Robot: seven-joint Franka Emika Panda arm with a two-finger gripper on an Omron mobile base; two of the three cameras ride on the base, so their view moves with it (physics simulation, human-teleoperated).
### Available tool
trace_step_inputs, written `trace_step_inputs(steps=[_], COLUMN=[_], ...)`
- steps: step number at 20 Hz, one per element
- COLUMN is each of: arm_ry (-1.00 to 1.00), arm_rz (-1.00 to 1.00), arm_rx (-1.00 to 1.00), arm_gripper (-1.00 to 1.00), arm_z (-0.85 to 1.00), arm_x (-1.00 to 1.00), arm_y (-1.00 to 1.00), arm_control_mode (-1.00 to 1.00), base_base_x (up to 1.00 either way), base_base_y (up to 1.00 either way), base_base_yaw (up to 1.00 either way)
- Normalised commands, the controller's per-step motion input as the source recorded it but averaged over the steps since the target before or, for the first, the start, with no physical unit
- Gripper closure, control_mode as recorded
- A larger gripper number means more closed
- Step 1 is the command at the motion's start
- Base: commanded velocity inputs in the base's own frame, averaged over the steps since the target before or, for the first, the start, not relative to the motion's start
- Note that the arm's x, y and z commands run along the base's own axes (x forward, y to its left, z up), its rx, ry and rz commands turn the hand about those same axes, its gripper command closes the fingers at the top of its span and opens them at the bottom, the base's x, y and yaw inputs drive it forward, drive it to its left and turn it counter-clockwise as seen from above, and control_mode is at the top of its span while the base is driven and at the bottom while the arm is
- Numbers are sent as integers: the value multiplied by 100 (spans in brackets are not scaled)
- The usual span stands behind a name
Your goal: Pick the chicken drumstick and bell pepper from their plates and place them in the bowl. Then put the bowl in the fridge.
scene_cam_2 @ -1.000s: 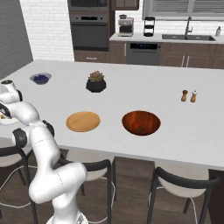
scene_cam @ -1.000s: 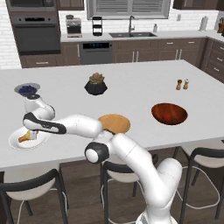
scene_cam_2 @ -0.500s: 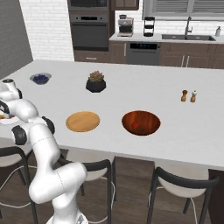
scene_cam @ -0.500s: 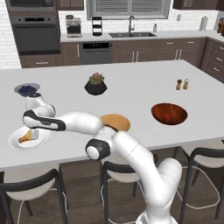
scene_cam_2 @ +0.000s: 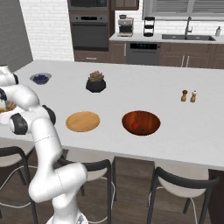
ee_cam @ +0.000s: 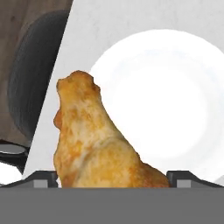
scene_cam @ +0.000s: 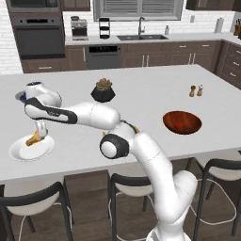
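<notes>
The chicken drumstick (scene_cam: 33, 140), golden and lumpy, is held above the white plate (scene_cam: 23, 151) at the counter's near left. My gripper (scene_cam: 40, 134) is closed on it. In the hand view the drumstick (ee_cam: 96, 144) rises between the two dark fingertips (ee_cam: 43, 177), with the white plate (ee_cam: 175, 100) behind it. The bell pepper (scene_cam_2: 136, 126) shows as a small red shape inside the reddish-brown bowl (scene_cam_2: 151, 117), which stands toward the counter's right. The bowl (scene_cam: 190, 118) and pepper (scene_cam: 180, 126) also appear in the left base view. The wooden plate (scene_cam_2: 82, 121) is bare. The fridge is out of view.
A black faceted plant pot (scene_cam: 103, 90) stands mid-counter. A small grey-blue bowl of berries (scene_cam_2: 40, 78) sits at the far left, just behind my hand. Salt and pepper shakers (scene_cam_2: 189, 95) stand at the right. Dark stools (scene_cam: 33, 202) line the near edge.
My hand has risen above the white plate. The jaws have closed on the drumstick and it is now off the plate.
</notes>
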Motion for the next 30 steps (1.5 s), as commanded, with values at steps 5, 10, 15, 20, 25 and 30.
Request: trace_step_inputs(steps=[5,10,15,20,25,30], arm_ry=[-16,-19,-15,-2,0,0], arm_rz=[-5,-6,-13,-26,-29,-24], arm_rx=[0,4,12,15,13,16], arm_gripper=[100,100,100,100,100,100], arm_z=[14,5,31,43,47,34], arm_x=[-97,-96,-44,0,3,0], arm_y=[-100,-100,-100,-100,-100,-100], arm_control_mode=[-100,-100,-100,-100,-100,-100], base_base_x=[0,0,0,0,0,0], base_base_y=[0,0,0,0,0,0], base_base_yaw=[0,0,0,0,0,0])
